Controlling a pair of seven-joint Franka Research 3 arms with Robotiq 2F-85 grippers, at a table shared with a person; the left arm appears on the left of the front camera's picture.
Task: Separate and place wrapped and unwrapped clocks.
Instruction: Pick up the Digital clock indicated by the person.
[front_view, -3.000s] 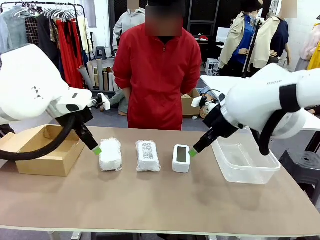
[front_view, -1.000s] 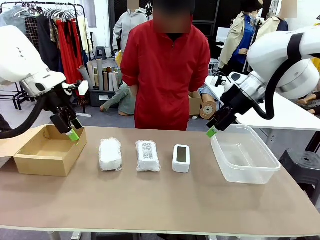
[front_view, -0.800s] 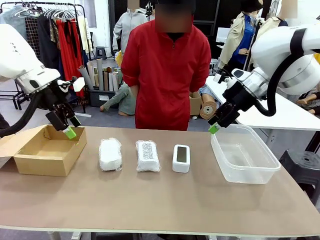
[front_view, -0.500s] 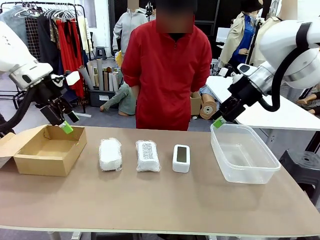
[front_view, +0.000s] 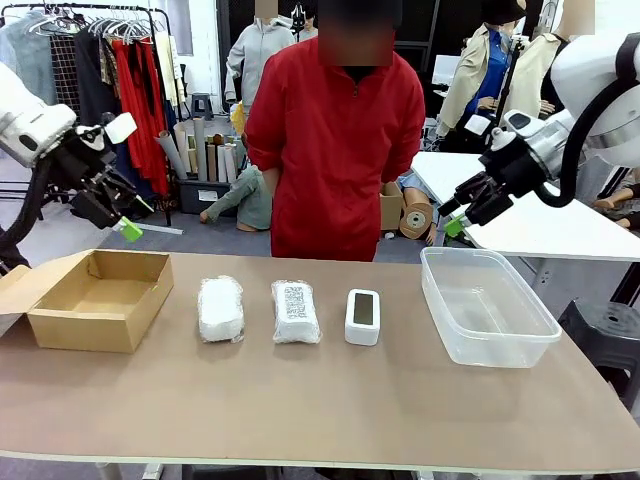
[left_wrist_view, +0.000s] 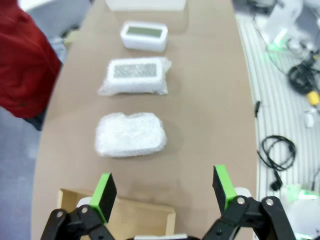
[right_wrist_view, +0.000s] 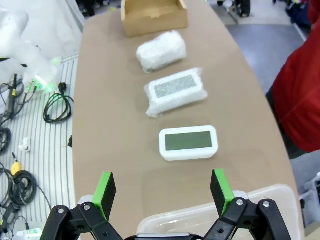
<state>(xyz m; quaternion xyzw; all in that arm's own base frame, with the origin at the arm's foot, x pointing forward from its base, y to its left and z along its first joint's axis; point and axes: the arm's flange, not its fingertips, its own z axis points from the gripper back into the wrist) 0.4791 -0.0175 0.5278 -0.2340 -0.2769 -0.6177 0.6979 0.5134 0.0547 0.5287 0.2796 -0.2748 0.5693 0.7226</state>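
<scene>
Three clocks lie in a row across the middle of the worktop, somewhat nearer its far edge. Toward the left end is a plump bundle of plain white bubble wrap (front_view: 221, 309). Near it is a second white bubble-wrapped bundle with a dark printed label facing up (front_view: 296, 311). Near that, toward the right end, is a bare white rounded-rectangular clock with a grey-green screen (front_view: 362, 316), lying face up. None of them touches another.

An open brown cardboard box (front_view: 60, 322) sits at the left end and a clear plastic tub (front_view: 500, 350) at the right end; neither has a clock in it.

The left claw (left_wrist_view: 164, 192) hangs high over the left end and the right claw (right_wrist_view: 162, 192) high over the right, both spread wide with nothing between their green pads.

I'd worry most about the wrap. It looks soft and slick, so pads closing on loose film alone could let a bundle slide out mid-carry. The bare clock's smooth shell could skid if it is pinched off-centre. A wide-open claw dropping onto the labelled bundle might also nudge a neighbour.

A person in a red jacket (front_view: 335, 150) stands close at the far edge.
</scene>
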